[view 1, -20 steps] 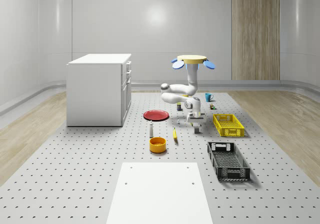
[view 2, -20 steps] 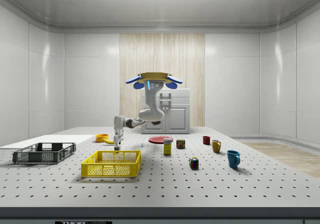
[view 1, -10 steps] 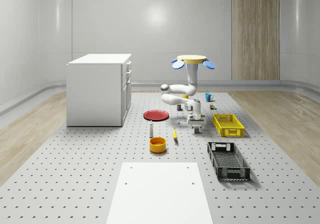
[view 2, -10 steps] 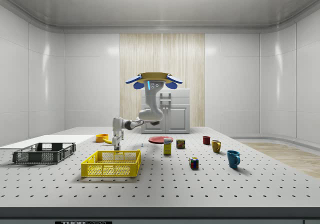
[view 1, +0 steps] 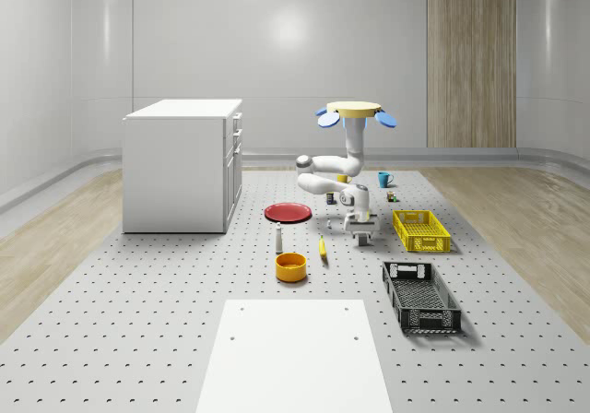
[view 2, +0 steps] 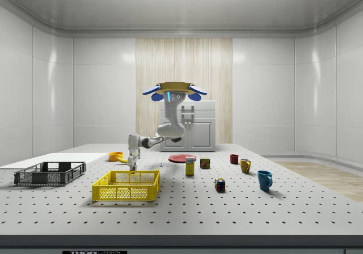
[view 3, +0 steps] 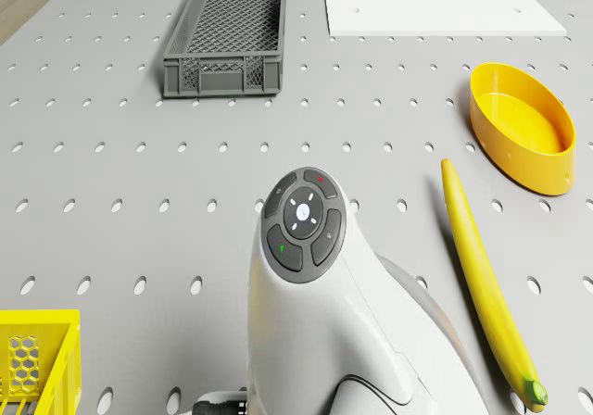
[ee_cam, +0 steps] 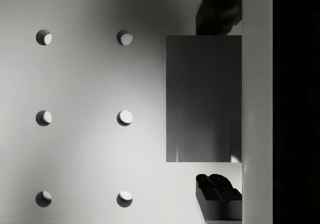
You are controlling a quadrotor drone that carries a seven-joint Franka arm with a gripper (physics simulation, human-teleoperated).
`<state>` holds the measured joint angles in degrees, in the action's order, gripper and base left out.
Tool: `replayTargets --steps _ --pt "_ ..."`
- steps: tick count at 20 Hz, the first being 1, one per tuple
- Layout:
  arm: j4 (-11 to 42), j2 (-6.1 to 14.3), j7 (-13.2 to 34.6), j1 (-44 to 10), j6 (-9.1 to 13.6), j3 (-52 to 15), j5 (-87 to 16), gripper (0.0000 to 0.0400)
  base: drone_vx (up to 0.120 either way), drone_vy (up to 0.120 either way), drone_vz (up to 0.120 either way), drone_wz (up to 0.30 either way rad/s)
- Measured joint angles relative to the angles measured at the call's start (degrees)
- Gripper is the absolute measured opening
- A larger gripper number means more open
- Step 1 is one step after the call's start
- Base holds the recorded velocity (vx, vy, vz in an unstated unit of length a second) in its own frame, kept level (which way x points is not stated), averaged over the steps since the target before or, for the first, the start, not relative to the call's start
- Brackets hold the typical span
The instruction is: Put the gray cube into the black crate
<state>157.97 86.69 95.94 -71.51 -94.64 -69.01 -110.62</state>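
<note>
The gray cube (ee_cam: pixel 204 99) sits between my gripper's (ee_cam: pixel 218 101) two dark fingers (ee_cam: pixel 220 14), which are shut on it just above the perforated table. In the whole-scene view the gripper (view 1: pixel 363 237) hangs between the banana and the yellow crate, with the cube (view 1: pixel 364 241) at its tip. The black crate (view 1: pixel 420 295) stands nearer the table's front, a short way from the gripper; it is also in the side view (view 2: pixel 50 173) and the drone view (view 3: pixel 227 35). The drone (view 1: pixel 355 112) hovers over the middle of the table, its arm bent downward.
A yellow crate (view 1: pixel 420 230) is just to the whole-scene view's right of the gripper. A banana (view 1: pixel 323 247), a yellow bowl (view 1: pixel 290 265) and a red plate (view 1: pixel 289 212) lie to its left. A white cabinet (view 1: pixel 184 164) stands at the far left, and a white board (view 1: pixel 295 353) lies in front.
The gripper has risen slightly with the gray cube in it and drawn a little toward the drone. The drone has held its place.
</note>
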Motion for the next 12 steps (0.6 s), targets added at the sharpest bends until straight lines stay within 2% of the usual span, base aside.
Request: replayTargets --steps 4,8,12 --pt "0.1 0.1 -0.1 0.3 -0.1 0.2 -0.1 0.04 0.0 0.0 0.0 0.0" --pt "0.2 0.1 -0.2 0.4 -0.1 0.2 -0.2 0.031 0.0 0.0 0.0 0.0" --pt "0.2 0.0 -0.2 0.5 -0.1 0.3 -0.2 0.0273 0.0 0.0 0.0 0.0"
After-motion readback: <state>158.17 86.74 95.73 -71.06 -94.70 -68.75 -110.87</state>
